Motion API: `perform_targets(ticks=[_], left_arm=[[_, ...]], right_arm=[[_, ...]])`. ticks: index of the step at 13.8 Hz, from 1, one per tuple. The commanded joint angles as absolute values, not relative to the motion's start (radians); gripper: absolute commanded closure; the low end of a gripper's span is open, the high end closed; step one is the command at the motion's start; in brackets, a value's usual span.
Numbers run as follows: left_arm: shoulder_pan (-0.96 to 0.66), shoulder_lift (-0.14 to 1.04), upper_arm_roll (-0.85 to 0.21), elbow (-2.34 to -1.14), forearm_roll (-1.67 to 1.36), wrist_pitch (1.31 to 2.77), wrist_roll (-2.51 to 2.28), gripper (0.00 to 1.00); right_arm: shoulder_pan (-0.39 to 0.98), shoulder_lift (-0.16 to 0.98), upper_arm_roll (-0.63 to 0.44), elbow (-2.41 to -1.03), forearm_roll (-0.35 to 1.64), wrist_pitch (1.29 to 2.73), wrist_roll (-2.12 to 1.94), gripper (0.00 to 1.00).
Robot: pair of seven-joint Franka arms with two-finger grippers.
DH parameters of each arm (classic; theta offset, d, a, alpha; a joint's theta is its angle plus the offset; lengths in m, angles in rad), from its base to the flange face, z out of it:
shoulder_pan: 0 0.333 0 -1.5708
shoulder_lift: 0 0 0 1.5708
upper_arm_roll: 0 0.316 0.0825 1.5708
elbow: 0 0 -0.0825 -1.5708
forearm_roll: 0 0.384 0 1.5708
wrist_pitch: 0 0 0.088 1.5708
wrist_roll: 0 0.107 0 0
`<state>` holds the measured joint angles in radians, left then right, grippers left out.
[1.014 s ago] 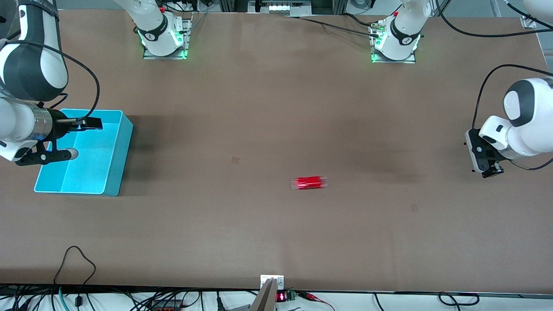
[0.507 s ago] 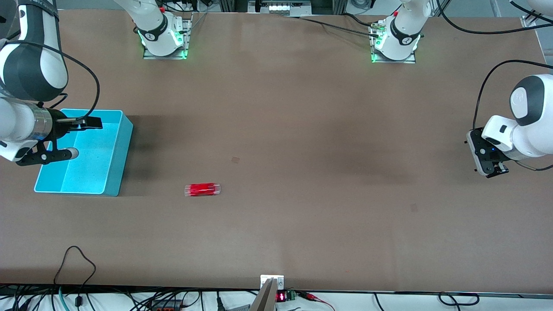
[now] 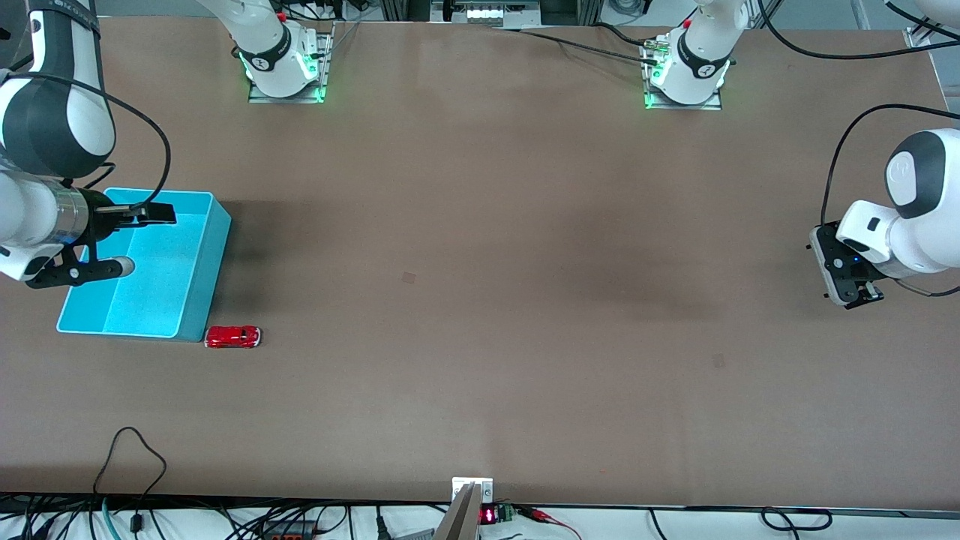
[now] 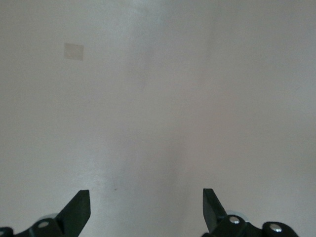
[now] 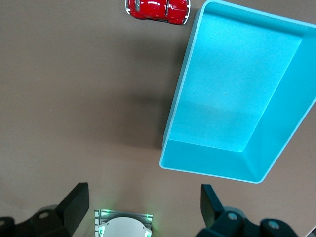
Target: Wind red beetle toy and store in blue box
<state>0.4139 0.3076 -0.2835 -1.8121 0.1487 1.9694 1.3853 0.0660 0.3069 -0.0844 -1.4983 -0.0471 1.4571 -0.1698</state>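
- Just beside the blue box (image 3: 196, 282), at its corner nearest the front camera and on the side toward my left arm's end of the table, the red beetle toy (image 3: 233, 337) sits on its wheels, long axis along the table's length.
- My right gripper (image 3: 124, 240) hangs over the blue box, fingers spread wide, holding nothing.
- My left gripper (image 4: 146, 207) waits over bare table, well apart from the box, equally wide and empty.
- The box is thin-walled cyan plastic; the toy is glossy and rounded.
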Motion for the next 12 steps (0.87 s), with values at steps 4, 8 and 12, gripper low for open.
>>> perform_targets(ticks=[4,8,12], left_arm=[[0.416,0.288,-0.301,-1.792,0.163,1.904,1.301,0.00],[0.417,0.284,-0.389,-1.680,0.163,1.691,1.019,0.00],[0.417,0.285,-0.485,-1.562,0.152,1.505,0.659,0.00]], right_arm=[[0.061,0.317,-0.083,-1.499,-0.038,1.459,-0.219,0.00],[0.080,0.377,-0.080,-1.500,-0.035,1.593,-0.334,0.00],[0.095,0.433,-0.077,-1.541,-0.041,1.764,-0.611,0.00]])
